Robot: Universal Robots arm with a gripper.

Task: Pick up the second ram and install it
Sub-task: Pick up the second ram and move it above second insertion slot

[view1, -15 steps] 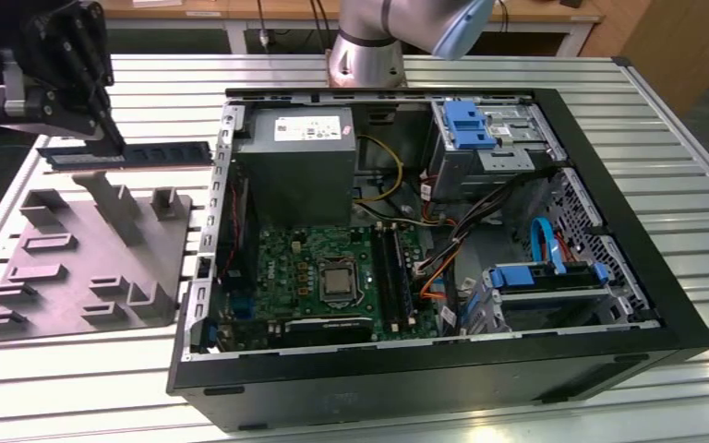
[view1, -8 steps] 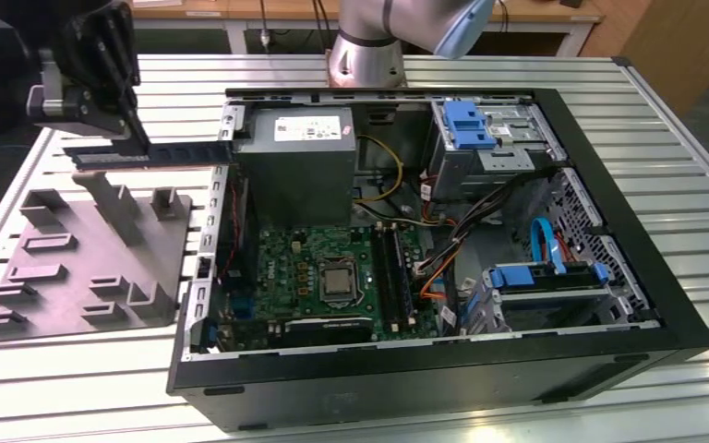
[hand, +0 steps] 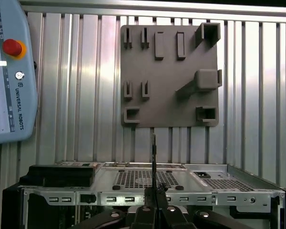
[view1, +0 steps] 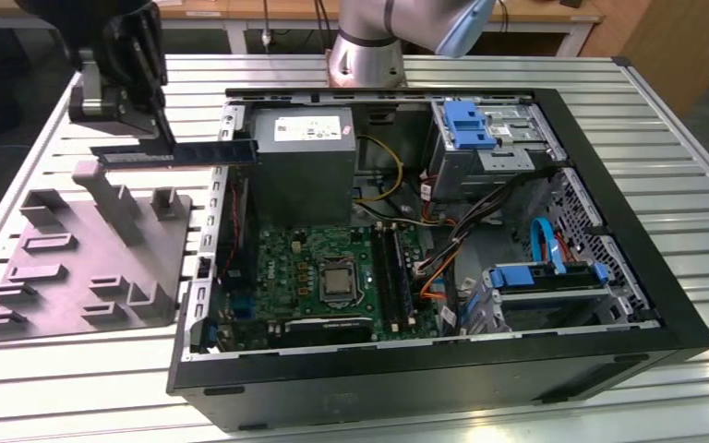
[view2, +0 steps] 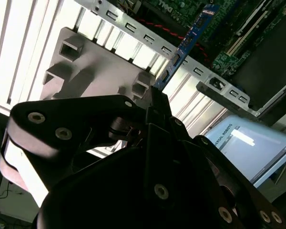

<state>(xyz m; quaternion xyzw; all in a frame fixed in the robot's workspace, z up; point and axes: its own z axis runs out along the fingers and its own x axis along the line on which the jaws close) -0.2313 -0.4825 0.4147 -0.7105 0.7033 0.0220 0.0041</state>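
The gripper (view1: 145,146) is clenched on the second ram (view1: 207,150). There is one gripper and it grips one stick. In the second wrist view the two dark fingers (view2: 150,121) close together at the gripper (view2: 157,98), and the second ram (view2: 188,40) comes out from between them as a long blue-edged strip pointing away from the wrist. In the first wrist view the second ram (hand: 154,157) is seen on its edge, as one thin dark line rising from the gripper (hand: 154,210).

In the exterior view the stick is held near its middle and lies about level in the air. One end reaches toward the exterior view's right and passes just over the near wall of the computer case (view1: 453,365).

Below the gripper, on the table (view1: 650,120), lies one grey fixture tray (view1: 47,277) with several raised blocks and slots. The stick does not touch it. Both wrist views look past the stick to the grey fixture tray (view2: 95,62) (hand: 167,102).

One open computer case stands at the tray's side, toward the exterior view's right. Inside it I count one green motherboard (view1: 318,258), one grey power supply (view1: 306,152) and two blue drive holders (view1: 472,125) (view1: 549,275). The dark socket strips (view1: 391,268) lie on the board, well apart from the stick; how many they are I cannot tell.

One teach pendant (hand: 9,86) with a red button (hand: 12,46) lies on the table.
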